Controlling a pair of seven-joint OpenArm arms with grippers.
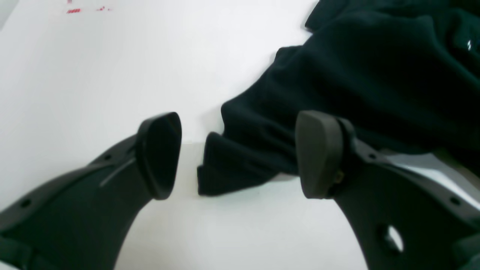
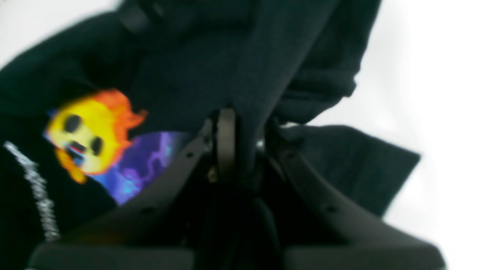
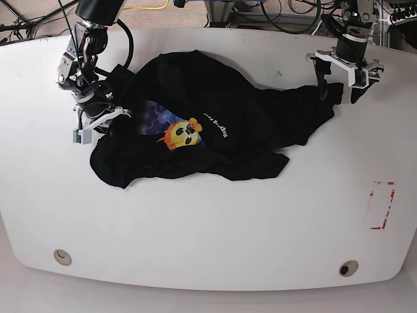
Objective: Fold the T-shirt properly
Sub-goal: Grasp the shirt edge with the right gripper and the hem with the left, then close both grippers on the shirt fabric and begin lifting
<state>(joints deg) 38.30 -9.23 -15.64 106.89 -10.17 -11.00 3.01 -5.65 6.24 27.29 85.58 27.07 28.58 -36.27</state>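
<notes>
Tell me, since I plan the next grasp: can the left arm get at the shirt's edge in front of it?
Probably yes. The left gripper is open, with a bunched corner of the shirt lying between its fingers on the bare table. Nothing stands in the way; the right gripper is shut on the far side.

The T-shirt [image 3: 241,124] is soft matt black cloth on a smooth, slightly glossy white table [image 3: 208,228].
</notes>
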